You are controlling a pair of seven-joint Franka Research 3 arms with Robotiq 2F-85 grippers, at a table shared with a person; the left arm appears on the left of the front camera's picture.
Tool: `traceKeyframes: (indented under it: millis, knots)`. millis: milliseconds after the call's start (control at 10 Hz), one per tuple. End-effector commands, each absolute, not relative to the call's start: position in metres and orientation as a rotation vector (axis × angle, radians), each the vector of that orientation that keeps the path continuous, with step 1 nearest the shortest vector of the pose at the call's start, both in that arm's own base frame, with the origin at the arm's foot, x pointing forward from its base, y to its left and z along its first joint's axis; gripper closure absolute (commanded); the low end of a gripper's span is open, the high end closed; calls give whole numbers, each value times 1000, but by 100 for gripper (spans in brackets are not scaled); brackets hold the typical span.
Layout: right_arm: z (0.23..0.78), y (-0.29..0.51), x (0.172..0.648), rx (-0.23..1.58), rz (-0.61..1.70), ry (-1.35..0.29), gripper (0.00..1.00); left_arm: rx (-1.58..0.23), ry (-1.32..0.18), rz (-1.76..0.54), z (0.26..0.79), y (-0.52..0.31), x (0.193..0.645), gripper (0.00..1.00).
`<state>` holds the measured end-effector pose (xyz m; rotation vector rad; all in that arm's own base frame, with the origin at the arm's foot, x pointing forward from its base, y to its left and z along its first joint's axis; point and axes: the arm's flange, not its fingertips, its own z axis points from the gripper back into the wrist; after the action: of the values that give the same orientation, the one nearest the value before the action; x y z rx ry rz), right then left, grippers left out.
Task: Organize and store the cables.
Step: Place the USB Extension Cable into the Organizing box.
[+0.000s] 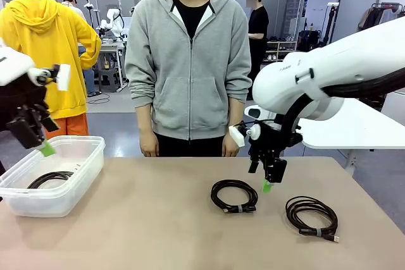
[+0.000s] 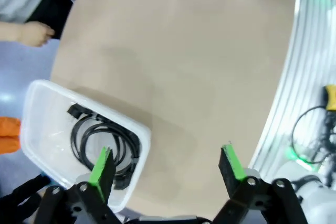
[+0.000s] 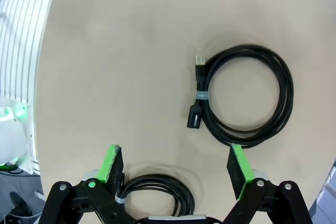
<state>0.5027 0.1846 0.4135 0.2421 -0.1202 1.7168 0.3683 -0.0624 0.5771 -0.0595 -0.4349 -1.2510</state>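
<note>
Right pincer [image 3: 176, 163]: jaws spread wide, nothing between the pads, hanging over the table [image 1: 158, 219]. Directly under it you have the near coil [image 3: 157, 190]. The wrist view gives only its upper arc. The rest is cut by the bottom edge or hidden behind the pincer body. A pale tie shows beside one finger.

Out past the fingertips lies the far coil [image 3: 244, 98], whole, flat and apart from the near coil. Its USB plug and socket end run along one side, bound by a grey band. There is print on the band, too small to read.

Left pincer [image 2: 168, 166]: jaws wide, empty. Under one finger sits the bin [image 2: 142, 129] with the bin coil [image 2: 105, 140] inside. That finger covers part of the coil, and the bin's nearest corner runs behind the pincer.

From the front, you can't judge the left jaws; one green pad shows over the bin rim. A person's hand [image 2: 31, 32] is at the far table edge, well apart from the pincer. Small dark print on the right arm's shell is unreadable.
</note>
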Motion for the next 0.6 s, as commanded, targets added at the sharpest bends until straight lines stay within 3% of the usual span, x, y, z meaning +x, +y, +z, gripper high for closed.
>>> traceKeyframes:
  millis: [0, 500]
  knots:
    - [413, 198, 521, 229, 1645, -50, 0, -184, -593, -1196, 556, -25, 322, 0]
    - [365, 230, 526, 150, 1619, 72, 0, -295, -783, -964, 509, 38, 294, 0]
